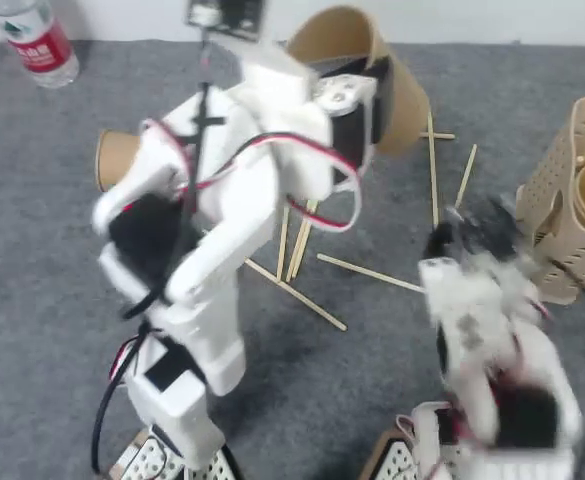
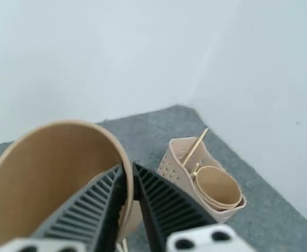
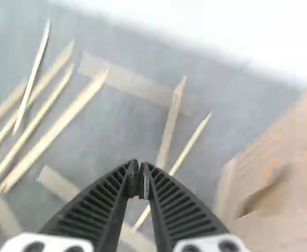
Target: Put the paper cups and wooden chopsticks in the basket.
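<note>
My left gripper [image 2: 128,170] is shut on the rim of a tan paper cup [image 2: 53,173], held high above the grey mat; the high view shows that cup [image 1: 357,55] at the back centre. A second paper cup [image 1: 117,158] lies on its side at the left. Several wooden chopsticks [image 1: 377,272] lie scattered mid-mat. The beige basket [image 1: 550,215] stands at the right edge with a cup [image 2: 216,185] and a chopstick [image 2: 194,149] inside. My right gripper [image 3: 140,176] is shut with nothing in it, hovering over loose chopsticks [image 3: 169,128] beside the basket [image 3: 279,184].
A water bottle [image 1: 37,40] with a red label stands at the back left corner. White walls border the mat at the back and behind the basket. The two arm bases stand at the front edge.
</note>
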